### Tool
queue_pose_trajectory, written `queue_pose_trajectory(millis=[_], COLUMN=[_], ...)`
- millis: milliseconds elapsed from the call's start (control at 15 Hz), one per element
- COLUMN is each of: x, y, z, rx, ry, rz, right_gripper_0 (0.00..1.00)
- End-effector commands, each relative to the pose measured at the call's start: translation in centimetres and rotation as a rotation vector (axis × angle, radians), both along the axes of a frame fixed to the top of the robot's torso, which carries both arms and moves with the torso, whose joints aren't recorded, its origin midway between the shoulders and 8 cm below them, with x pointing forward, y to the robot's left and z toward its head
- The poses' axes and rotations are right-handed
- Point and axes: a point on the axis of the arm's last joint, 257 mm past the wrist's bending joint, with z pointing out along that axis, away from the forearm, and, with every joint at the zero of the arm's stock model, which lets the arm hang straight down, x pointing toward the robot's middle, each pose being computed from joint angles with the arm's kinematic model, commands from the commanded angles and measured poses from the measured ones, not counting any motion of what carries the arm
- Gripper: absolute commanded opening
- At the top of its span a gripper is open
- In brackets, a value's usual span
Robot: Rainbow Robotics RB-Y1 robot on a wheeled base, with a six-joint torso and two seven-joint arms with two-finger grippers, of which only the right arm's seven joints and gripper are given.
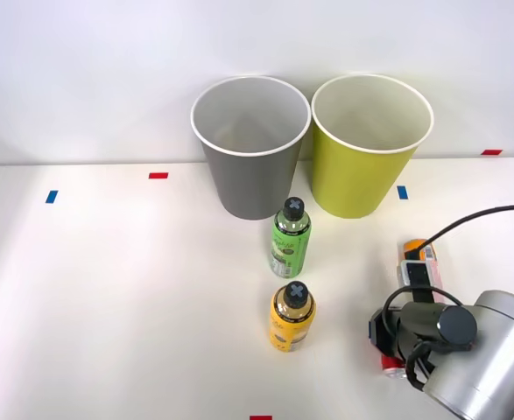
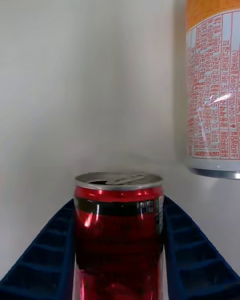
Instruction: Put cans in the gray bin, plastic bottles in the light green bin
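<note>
We have the right gripper (image 2: 119, 275) closed around the red can (image 2: 119, 230), low on the table just beside the orange-topped can (image 2: 214, 80). Its thin, slick metal wall dents easily, so we favour a gentle mid-body hold.

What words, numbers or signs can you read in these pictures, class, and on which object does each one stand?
Orange-topped pale metal can: dense red small print, too small to read.
Shiny red metal can between the blue ribbed fingers: small white print on the black band, too small to read.
Green-labelled plastic bottle: gray cross sign on its black cap; label blurred.
Yellow plastic bottle: gray cross on cap; label unreadable.
</note>
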Motion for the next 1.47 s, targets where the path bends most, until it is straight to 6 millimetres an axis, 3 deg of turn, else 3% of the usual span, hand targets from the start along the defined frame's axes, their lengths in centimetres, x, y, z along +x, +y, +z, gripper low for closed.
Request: queue_pose_trajectory(millis=[67, 200, 467, 867, 1200, 1467], x=[-0.6, -0.7, -0.5, 2.6, 4.2, 5.6], y=[0.0, 0.4, 1.0, 2.5, 2.1, 3.9], z=[-0.5, -0.7, 0.3, 7.0, 12.2, 17.0], rx=[-0.010, -0.001, -0.009, -0.041, -0.102, 0.022], ry=[0.011, -0.003, -0.059, -0.398, -0.685, -0.851], rz=[0.020, 0.034, 0.060, 0.160, 0.253, 0.276], right_gripper_0=[0.20, 0.00, 0.00, 0.00, 0.00, 0.00])
